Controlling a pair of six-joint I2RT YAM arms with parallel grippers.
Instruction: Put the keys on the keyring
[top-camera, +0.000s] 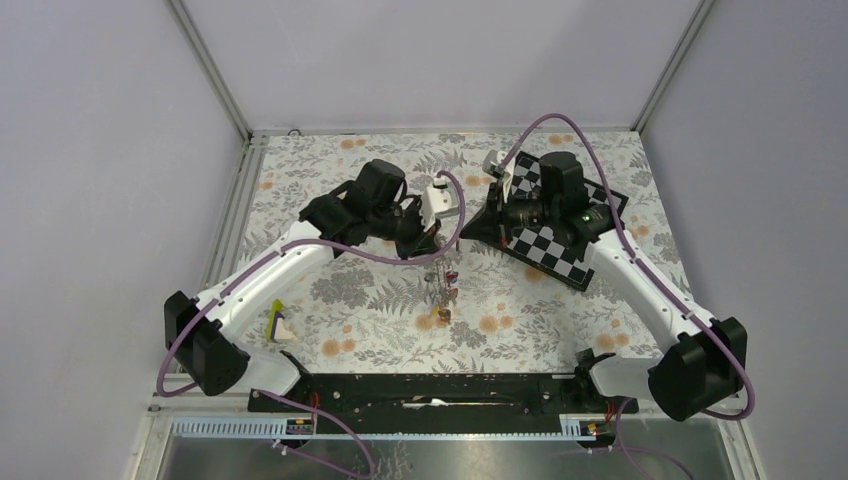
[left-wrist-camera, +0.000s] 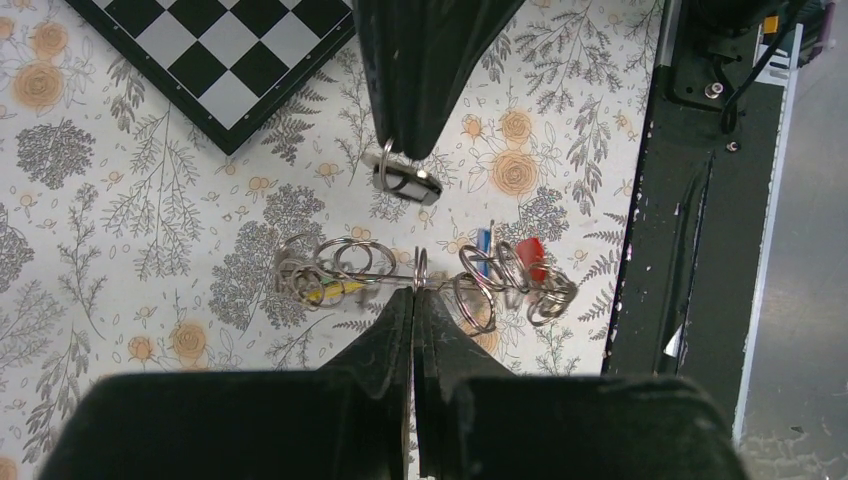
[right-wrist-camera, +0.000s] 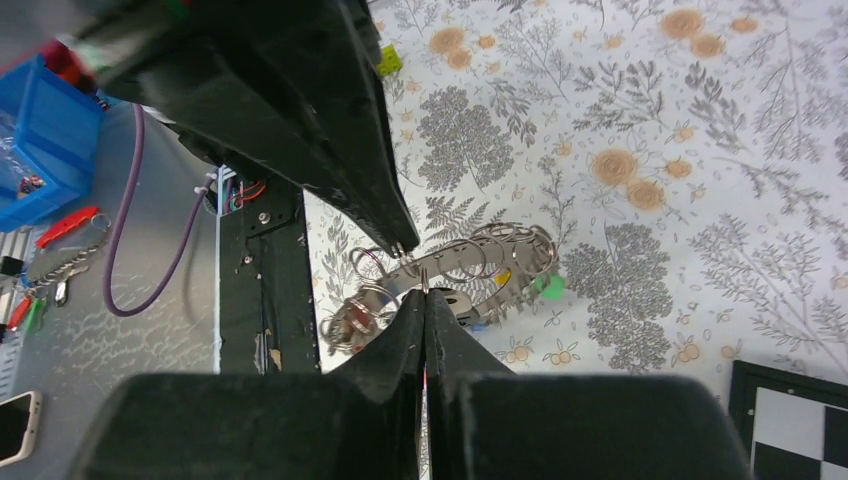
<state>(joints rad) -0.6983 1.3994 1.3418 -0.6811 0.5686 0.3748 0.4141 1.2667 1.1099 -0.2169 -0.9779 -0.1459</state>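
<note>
At the left of the flowered surface (top-camera: 350, 300) a small yellow-green piece (top-camera: 276, 320) lies apart from the work and plays no part for now. Next along, the left fingers (left-wrist-camera: 413, 305) are clenched on the thin edge of the keyring (right-wrist-camera: 455, 262), or perhaps on one of the little wire loops (left-wrist-camera: 350, 258) strung on it; which of the two, I cannot tell. That pinch seems meant to steady the bunch, apparently raised off the surface between the two arms, so that the keys (left-wrist-camera: 530, 256) already on it, red, blue, yellow and green, dangle out of the way. Facing them from the right, the right fingers (right-wrist-camera: 424, 310) are clenched on a small loop carrying a dark-headed key (left-wrist-camera: 413, 184). They hold it just beside the keyring, likely so it can be threaded on. Farthest right lies the chequered board (top-camera: 562, 258), partly under the right arm.
</note>
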